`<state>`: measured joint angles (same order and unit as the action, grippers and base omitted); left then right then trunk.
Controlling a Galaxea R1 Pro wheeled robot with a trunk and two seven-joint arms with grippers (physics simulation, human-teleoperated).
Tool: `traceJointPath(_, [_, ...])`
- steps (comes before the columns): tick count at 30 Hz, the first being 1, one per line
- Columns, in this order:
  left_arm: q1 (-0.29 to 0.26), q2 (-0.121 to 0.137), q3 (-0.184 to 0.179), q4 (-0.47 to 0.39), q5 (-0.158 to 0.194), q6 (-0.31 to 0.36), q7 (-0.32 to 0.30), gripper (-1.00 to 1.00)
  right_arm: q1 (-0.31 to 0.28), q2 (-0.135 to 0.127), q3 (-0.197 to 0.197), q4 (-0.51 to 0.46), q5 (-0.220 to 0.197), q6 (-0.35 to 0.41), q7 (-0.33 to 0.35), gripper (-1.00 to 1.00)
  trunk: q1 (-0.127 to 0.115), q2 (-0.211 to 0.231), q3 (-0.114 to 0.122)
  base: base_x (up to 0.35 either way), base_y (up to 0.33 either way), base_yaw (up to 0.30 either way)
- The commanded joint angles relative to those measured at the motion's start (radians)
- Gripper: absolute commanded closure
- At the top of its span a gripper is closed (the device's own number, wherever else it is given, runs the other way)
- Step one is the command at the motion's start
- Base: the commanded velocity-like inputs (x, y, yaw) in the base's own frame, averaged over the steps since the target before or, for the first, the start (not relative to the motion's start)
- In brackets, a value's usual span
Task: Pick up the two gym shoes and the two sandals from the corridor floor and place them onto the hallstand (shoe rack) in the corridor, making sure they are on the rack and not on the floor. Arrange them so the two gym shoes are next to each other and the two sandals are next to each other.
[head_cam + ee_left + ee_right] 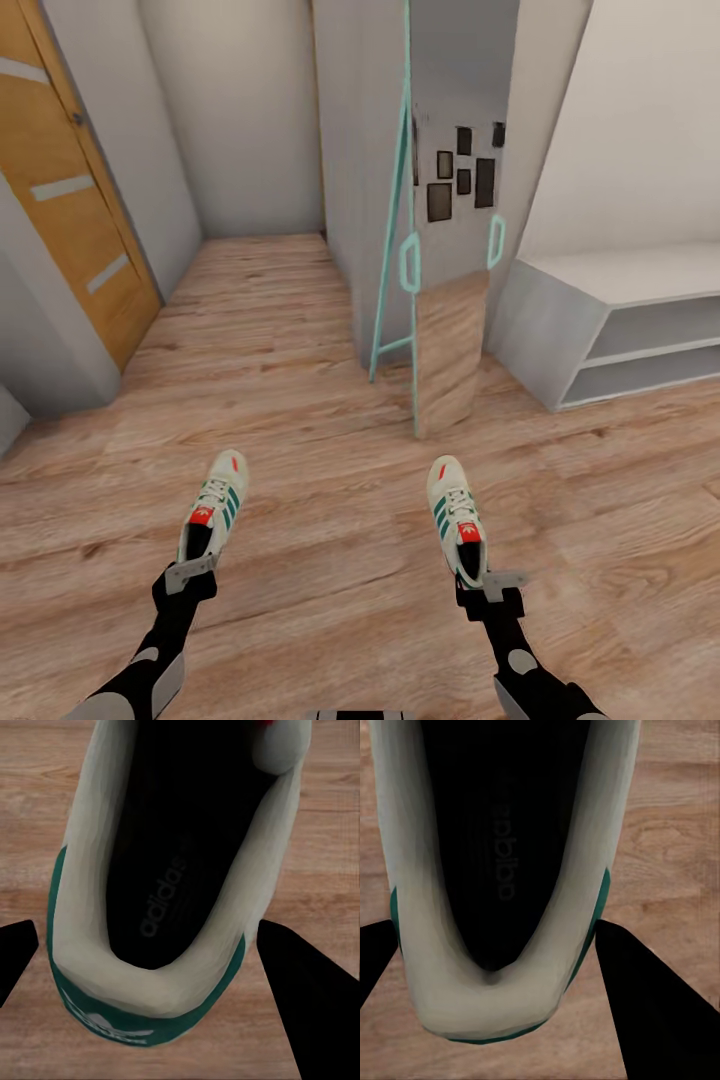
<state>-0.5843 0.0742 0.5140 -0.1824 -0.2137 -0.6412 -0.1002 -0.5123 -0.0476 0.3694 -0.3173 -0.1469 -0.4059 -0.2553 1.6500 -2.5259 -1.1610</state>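
Two cream-white gym shoes with green stripes are in view, toes pointing away from me. My left gripper (190, 573) is shut on the heel of the left gym shoe (214, 503). My right gripper (487, 581) is shut on the heel of the right gym shoe (455, 515). In the left wrist view the shoe's dark opening (176, 847) lies between the black fingers (307, 982). The right wrist view shows the same, with the shoe (502, 862) between the fingers (649, 1005). The hallstand (575, 300), white with two open tiers, stands at the right on the corridor floor (330, 560). The sandals are out of view.
A tall mirror with a teal frame (445, 300) leans against the grey wall corner ahead, just to the left of the hallstand. An orange wooden door (65, 200) is on the left. The corridor runs on ahead to a grey end wall (250, 120).
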Motion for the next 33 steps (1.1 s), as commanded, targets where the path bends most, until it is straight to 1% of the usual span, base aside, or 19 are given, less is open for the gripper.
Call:
traceJointPath(1, [0.000, 0.000, 0.000, 0.000, 0.000, 0.000, 0.001, 1.00, 0.000, 0.000, 0.000, 0.000, 0.000, 0.000, -0.001, 1.00, 0.000, 0.000, 0.000, -0.093, 0.317, 0.011])
traceJointPath(5, [0.000, 0.000, 0.001, 0.000, -0.001, -0.001, 0.001, 1.00, 0.000, 0.000, 0.000, 0.000, 0.000, 0.000, -0.001, 1.00, 0.000, 0.000, 0.000, -0.072, 0.219, 0.047])
traceJointPath(8, [0.000, -0.001, 0.001, 0.000, 0.000, -0.001, 0.001, 1.00, 0.000, 0.000, 0.000, 0.001, 0.000, 0.000, -0.001, 1.00, 0.000, 0.000, 0.000, -0.027, 0.080, 0.186])
traceJointPath(23, [0.000, -0.001, 0.001, 0.000, -0.001, -0.002, 0.001, 1.00, 0.000, 0.000, 0.000, 0.001, 0.000, 0.000, -0.001, 1.00, 0.000, 0.000, 0.000, -0.002, 0.016, 0.276])
traceJointPath(33, [0.000, -0.001, 0.001, 0.000, -0.001, -0.002, 0.001, 1.00, 0.000, 0.000, 0.000, 0.002, 0.000, 0.000, -0.001, 1.00, 0.000, 0.000, 0.002, 0.000, 0.278, 0.048])
